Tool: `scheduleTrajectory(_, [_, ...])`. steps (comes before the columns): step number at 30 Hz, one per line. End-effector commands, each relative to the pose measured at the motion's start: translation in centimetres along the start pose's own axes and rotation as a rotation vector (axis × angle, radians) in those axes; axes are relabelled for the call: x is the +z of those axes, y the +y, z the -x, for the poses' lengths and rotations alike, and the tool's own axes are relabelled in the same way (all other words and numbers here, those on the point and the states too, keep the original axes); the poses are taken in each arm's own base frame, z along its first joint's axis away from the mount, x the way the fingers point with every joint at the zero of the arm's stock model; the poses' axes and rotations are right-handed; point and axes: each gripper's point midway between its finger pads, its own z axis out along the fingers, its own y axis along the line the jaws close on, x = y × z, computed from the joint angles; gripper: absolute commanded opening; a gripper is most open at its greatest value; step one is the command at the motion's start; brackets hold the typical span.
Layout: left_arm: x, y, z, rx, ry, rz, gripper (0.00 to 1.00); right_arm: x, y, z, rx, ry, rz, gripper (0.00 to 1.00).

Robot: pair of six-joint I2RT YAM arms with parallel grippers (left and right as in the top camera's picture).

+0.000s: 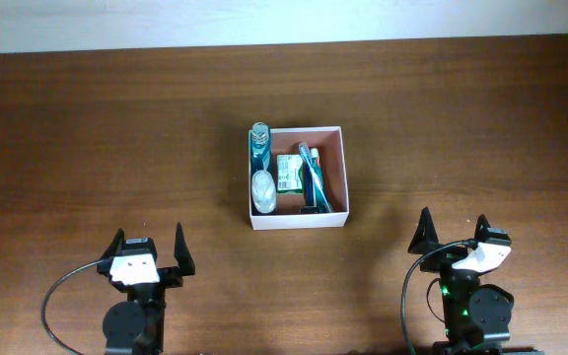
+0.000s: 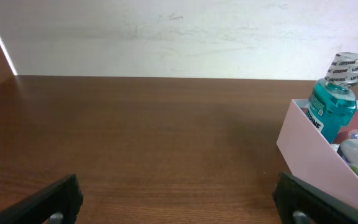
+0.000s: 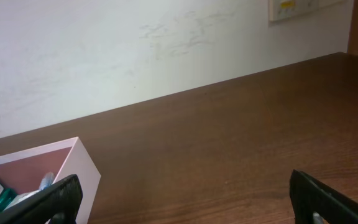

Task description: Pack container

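The container [image 1: 335, 168], a square shallow box with white walls and a reddish-brown inside, sits at the table's middle. Inside lie a teal mouthwash bottle [image 1: 258, 143], a clear rounded item [image 1: 263, 187], a green-and-white packet [image 1: 289, 173] and a blue toothbrush pack [image 1: 311, 177]. My left gripper [image 1: 149, 245] is open and empty near the front edge, left of the box. My right gripper [image 1: 452, 233] is open and empty at the front right. The left wrist view shows the box wall [image 2: 309, 158] and the bottle [image 2: 334, 106] between its fingers' right side. The right wrist view shows the box corner [image 3: 73, 168].
The brown wooden table [image 1: 87, 138] runs to a white wall at the back. A wall plate [image 3: 293, 7] shows high in the right wrist view.
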Motion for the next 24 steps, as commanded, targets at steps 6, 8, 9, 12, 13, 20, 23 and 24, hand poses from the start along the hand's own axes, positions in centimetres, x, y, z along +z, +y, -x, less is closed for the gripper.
scheduleTrajectory(6, [0.1, 0.3, -0.4, -0.002, 0.007, 0.013, 1.0, 0.0, -0.7, 0.0, -0.085, -0.006, -0.035, 0.98])
scheduleTrajectory(8, [0.1, 0.3, -0.4, -0.002, 0.007, 0.013, 0.99, 0.0, -0.8, 0.0, -0.086, -0.005, -0.039, 0.98])
scheduleTrajectory(9, [0.1, 0.3, -0.4, -0.002, 0.007, 0.013, 1.0, 0.0, -0.7, 0.0, -0.089, -0.005, -0.037, 0.99])
scheduleTrajectory(12, [0.1, 0.3, -0.4, -0.002, 0.007, 0.013, 1.0, 0.0, -0.6, -0.1, -0.092, -0.003, -0.027, 0.98])
scheduleTrajectory(13, [0.1, 0.3, -0.4, -0.002, 0.007, 0.013, 1.0, 0.0, -0.5, -0.1, -0.102, 0.0, -0.021, 0.98])
scheduleTrajectory(20, [0.1, 0.3, -0.4, -0.002, 0.007, 0.013, 1.0, -0.2, 2.2, -0.9, -0.348, 0.018, 0.139, 0.98])
scheduleTrajectory(23, [0.1, 0.3, -0.4, -0.002, 0.007, 0.013, 1.0, -0.4, 3.3, -1.0, -0.413, 0.008, 0.205, 0.99])
scheduleTrajectory(24, [0.1, 0.3, -0.4, -0.002, 0.007, 0.013, 1.0, -0.5, 3.8, -1.0, -0.442, 0.001, 0.234, 0.98])
